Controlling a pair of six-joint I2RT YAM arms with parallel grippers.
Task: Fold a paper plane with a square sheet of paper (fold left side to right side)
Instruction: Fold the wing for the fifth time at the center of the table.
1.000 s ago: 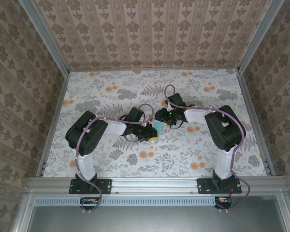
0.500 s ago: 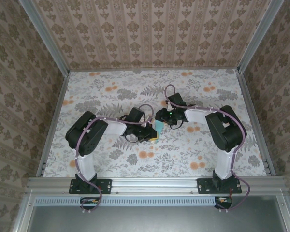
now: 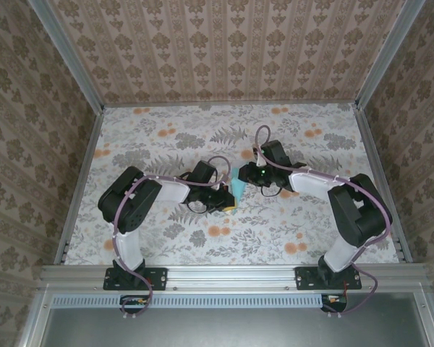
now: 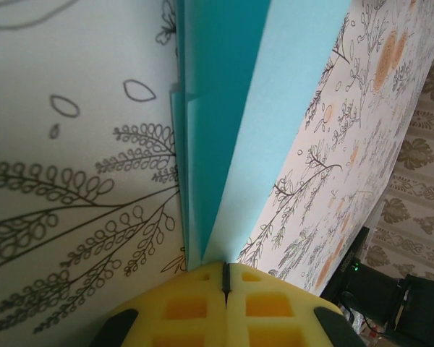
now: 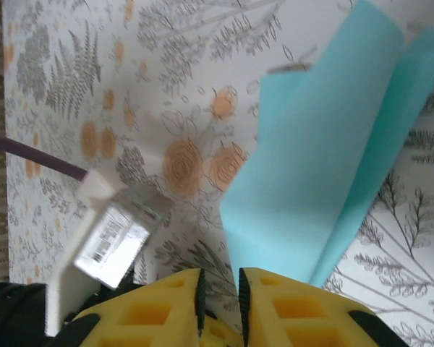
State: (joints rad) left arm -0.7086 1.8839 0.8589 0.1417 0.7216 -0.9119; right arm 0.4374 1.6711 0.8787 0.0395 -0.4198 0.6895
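Observation:
The square sheet of paper is light blue and folded into a narrow strip of several layers, standing off the floral tabletop. My left gripper is shut on its near end, the yellow pads pressed together with the paper's edge in the seam. From above, the paper shows as a small cyan patch between my left gripper and my right gripper. In the right wrist view the paper rises just right of my right gripper, whose jaws stand a narrow gap apart with only tabletop between them.
A silver-white labelled box with a purple cable, part of the left arm's wrist, sits close to the left of my right jaws. The floral table is walled on three sides, with an aluminium rail along the near edge.
The right arm's elbow has swung out to the right and its gripper has drawn slightly back from the paper, jaws narrowing. The left gripper has stayed in place, pinched tight.

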